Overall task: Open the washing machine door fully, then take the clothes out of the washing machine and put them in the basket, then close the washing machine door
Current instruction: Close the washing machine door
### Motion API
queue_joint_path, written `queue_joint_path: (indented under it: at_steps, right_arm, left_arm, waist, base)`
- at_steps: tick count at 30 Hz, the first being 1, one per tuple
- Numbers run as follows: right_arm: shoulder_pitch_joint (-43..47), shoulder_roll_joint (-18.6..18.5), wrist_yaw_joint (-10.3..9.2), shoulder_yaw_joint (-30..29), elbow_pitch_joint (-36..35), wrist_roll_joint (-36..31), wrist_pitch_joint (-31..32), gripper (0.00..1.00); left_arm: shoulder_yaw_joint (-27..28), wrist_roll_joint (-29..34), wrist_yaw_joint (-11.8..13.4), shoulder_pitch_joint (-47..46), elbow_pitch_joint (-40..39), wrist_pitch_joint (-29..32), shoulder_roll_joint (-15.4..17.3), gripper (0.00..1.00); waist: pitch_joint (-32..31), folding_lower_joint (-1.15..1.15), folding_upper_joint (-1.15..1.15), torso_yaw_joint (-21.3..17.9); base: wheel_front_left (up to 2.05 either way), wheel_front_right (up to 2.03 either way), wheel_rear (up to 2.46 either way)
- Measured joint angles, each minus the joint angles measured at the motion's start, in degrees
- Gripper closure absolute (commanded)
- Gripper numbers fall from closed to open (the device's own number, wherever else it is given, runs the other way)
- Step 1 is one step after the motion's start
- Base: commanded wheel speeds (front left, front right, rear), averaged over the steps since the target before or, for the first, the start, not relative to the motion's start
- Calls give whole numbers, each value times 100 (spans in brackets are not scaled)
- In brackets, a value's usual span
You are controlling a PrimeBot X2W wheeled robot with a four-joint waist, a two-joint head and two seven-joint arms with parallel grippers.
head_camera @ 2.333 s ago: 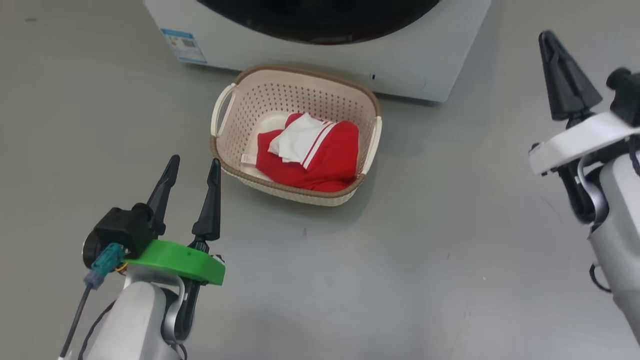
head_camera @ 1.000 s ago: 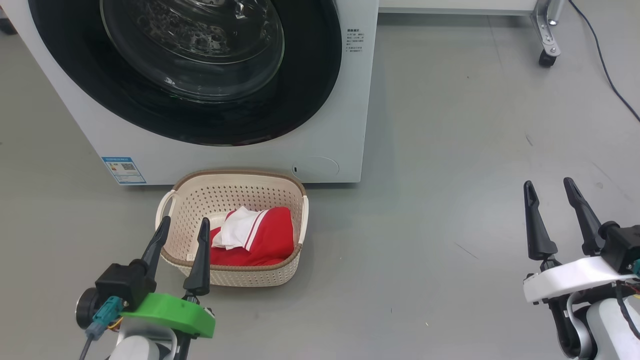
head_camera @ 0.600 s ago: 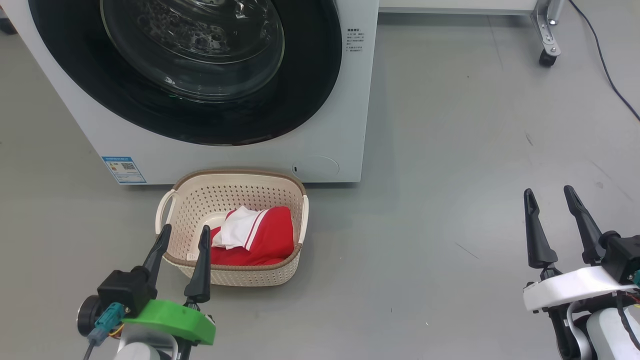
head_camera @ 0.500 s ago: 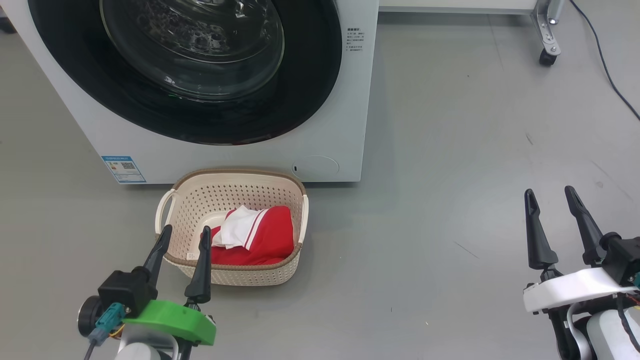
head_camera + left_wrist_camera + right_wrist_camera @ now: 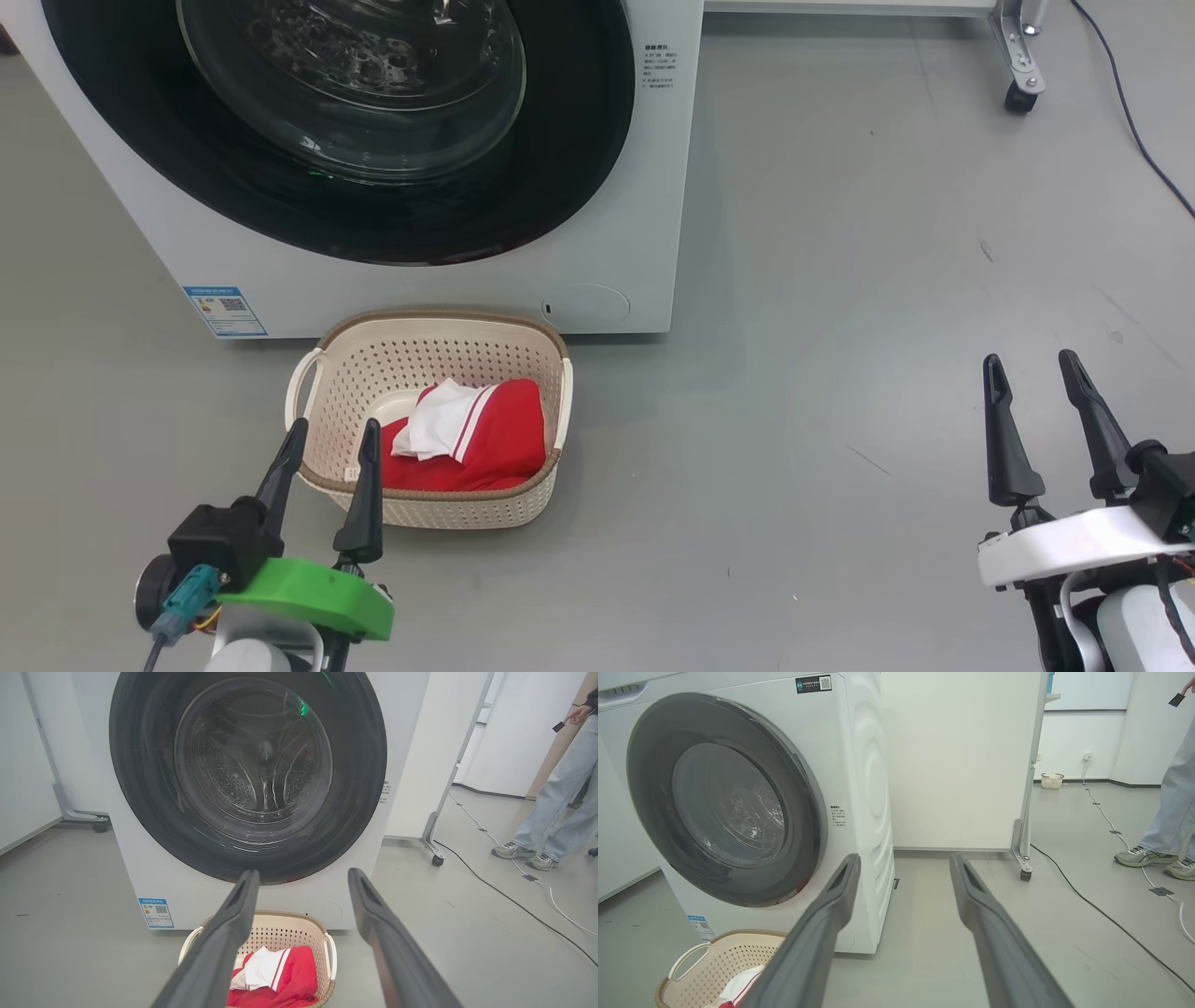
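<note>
The washing machine (image 5: pixel 653 187) is big and white. Its round door (image 5: pixel 579 140) is shut flat against the front. The door has a wide black ring around clear glass. In the left wrist view you can see the shiny drum with little holes through the glass. A small blue sticker (image 5: pixel 224 310) is at the machine's bottom left corner.

The basket (image 5: pixel 439 317) stands on the grey floor right in front of the machine, just under the door. The red and white clothes (image 5: pixel 495 439) lie inside it, bunched up on the side away from the sticker.

The left gripper (image 5: pixel 336 427) hangs in front of the machine, on the far side of the basket from it. Its two dark fingers are spread apart and point toward the door. Nothing is between them.

The right gripper (image 5: pixel 1029 357) is well off to the machine's right, over bare floor. Its fingers are spread apart too, with nothing between them.

A white panel on wheels (image 5: pixel 962 765) stands just beside the machine's right side. Farther to the right of the machine, a person's legs (image 5: pixel 556 788) in pale jeans and sneakers stand on the floor.
</note>
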Motion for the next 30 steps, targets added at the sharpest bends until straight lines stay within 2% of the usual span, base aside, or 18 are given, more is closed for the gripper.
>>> queue_joint_path:
  at_steps: [30]
  right_arm:
    - [139, 140, 162, -183, -66, -200, 0, 0]
  left_arm:
    - [91, -147, 0, 5, -59, 0, -21, 0]
  waist:
    - [2, 0, 0, -2]
  base:
    - [0, 0, 0]
